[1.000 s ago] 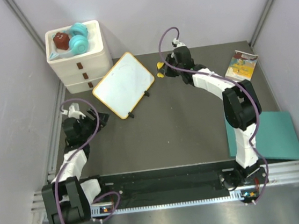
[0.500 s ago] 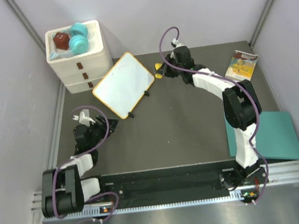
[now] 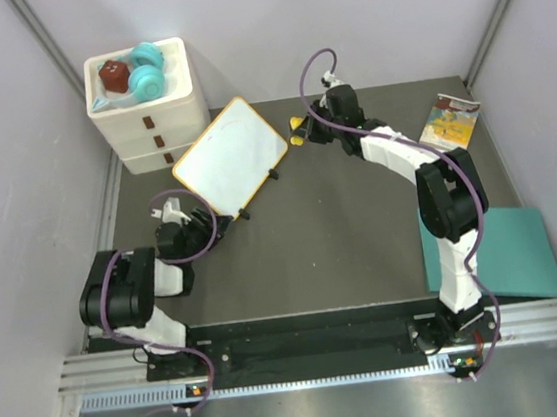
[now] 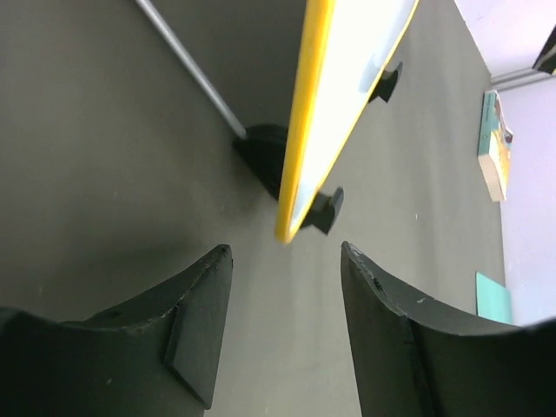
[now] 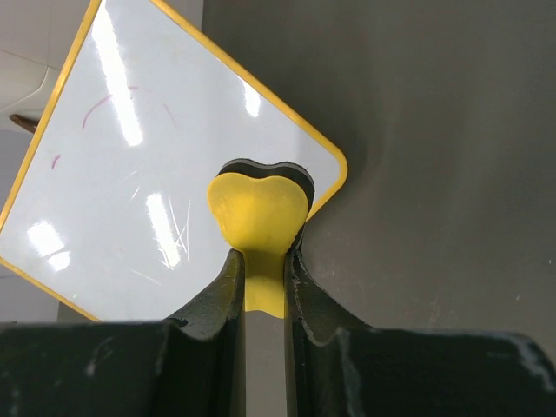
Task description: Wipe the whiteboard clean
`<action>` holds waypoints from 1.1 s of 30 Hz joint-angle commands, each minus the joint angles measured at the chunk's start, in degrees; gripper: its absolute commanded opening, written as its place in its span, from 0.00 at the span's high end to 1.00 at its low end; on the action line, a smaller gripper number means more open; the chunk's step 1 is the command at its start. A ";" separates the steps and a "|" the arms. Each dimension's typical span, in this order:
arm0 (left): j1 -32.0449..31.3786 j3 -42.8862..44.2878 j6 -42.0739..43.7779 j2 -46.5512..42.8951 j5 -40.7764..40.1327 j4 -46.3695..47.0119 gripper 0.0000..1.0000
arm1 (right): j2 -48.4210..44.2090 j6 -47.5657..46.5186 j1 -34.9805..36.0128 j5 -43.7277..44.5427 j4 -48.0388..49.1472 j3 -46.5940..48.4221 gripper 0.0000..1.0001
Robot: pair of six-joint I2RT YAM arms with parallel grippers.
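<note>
Dark desk [image 3: 340, 222], one whiteboard [image 3: 230, 158], two claws: left claw [image 4: 285, 261] apart by its corner, right claw [image 5: 265, 261] clamped on yellow eraser [image 5: 259, 204]; faint red marks [image 5: 97, 106] show in right wrist view.

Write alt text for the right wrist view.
Fingers of the right gripper pinch a yellow heart-shaped eraser before the corner of the yellow-framed whiteboard, which bears faint reddish marks. A dark table lies behind.
</note>
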 commanded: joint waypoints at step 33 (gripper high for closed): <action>-3.43 0.97 -6.63 15.52 -5.09 26.70 0.90 | -0.10 1.08 -1.66 -2.27 4.22 0.54 0.99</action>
